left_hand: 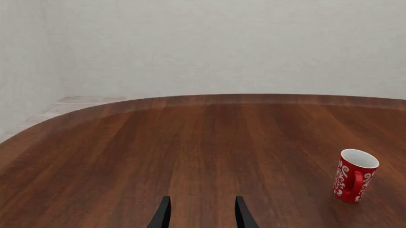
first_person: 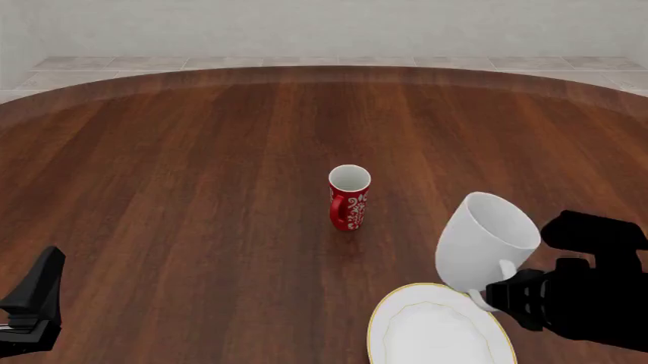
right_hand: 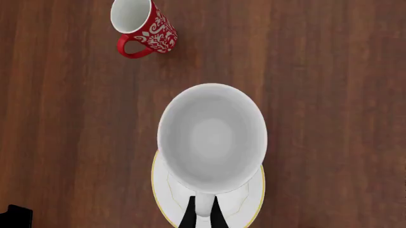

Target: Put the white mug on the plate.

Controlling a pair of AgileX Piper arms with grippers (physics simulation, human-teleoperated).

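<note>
My right gripper (first_person: 498,292) is shut on the handle of the white mug (first_person: 484,241) and holds it tilted in the air, above the plate (first_person: 438,334) near the front edge of the table. In the right wrist view I look down into the white mug (right_hand: 212,137), with the gold-rimmed plate (right_hand: 250,202) showing below it and my fingers (right_hand: 203,213) pinching the handle. My left gripper (left_hand: 201,213) is open and empty, low over bare table at the front left.
A red mug with a white pattern (first_person: 348,198) stands upright mid-table, behind and left of the plate; it also shows in the left wrist view (left_hand: 354,175) and the right wrist view (right_hand: 142,27). The round wooden table (first_person: 182,167) ends at a curved far edge.
</note>
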